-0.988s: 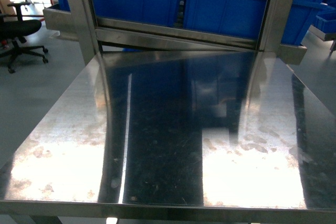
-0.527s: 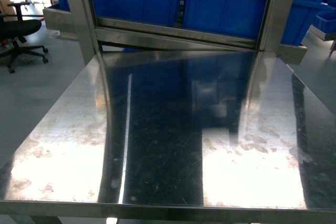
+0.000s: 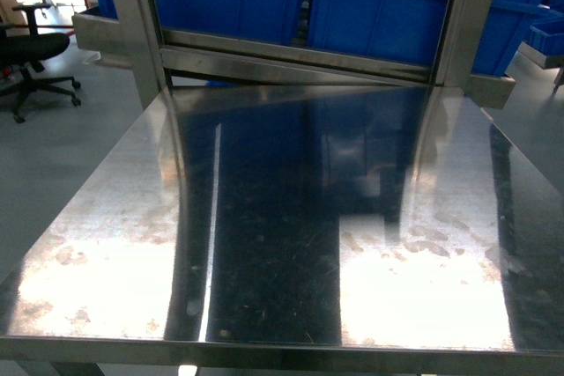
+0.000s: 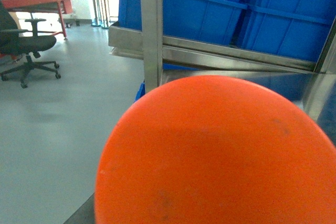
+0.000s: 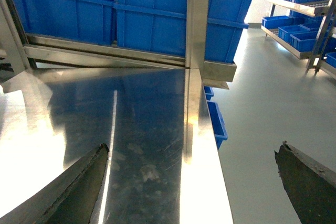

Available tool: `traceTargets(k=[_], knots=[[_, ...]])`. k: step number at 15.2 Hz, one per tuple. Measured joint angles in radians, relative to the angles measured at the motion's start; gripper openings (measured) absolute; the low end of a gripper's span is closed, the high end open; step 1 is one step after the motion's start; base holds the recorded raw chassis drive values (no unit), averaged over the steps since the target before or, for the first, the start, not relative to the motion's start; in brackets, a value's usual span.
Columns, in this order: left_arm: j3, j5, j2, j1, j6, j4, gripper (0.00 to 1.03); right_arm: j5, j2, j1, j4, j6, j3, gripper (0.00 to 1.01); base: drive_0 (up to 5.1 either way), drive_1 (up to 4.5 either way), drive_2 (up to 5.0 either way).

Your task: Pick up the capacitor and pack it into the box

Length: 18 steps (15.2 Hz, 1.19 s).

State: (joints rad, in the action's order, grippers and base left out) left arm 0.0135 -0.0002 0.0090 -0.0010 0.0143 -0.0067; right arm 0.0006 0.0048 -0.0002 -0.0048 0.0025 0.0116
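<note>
A large round orange object [image 4: 220,150] fills the lower part of the left wrist view, very close to the camera. It covers the place of the left gripper's fingers, so only a bit of one shows. Whether it is the capacitor I cannot tell. The box is out of view in every frame. My right gripper [image 5: 191,182] is open, one dark finger [image 5: 79,182] above the steel table [image 5: 147,129] and the other past its right edge, over the floor. Nothing lies between them. No gripper appears in the head view, where the table top [image 3: 282,217] is bare.
Big blue bins [image 3: 379,6] stand on a steel rack behind the table, between upright posts [image 3: 137,24]. A black office chair [image 3: 31,55] stands on the floor at the left. Shelves of small blue bins [image 5: 302,3] line the right; more blue bins [image 5: 216,121] sit below the table's right edge.
</note>
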Motion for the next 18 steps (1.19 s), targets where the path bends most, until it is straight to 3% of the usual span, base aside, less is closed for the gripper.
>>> traceTargets(k=[18], knots=[[0.0, 0.0, 0.0, 0.0, 0.0, 0.0, 0.44, 0.0, 0.0, 0.0, 0.0, 0.0, 0.0, 0.98, 0.0, 0.0, 0.0]])
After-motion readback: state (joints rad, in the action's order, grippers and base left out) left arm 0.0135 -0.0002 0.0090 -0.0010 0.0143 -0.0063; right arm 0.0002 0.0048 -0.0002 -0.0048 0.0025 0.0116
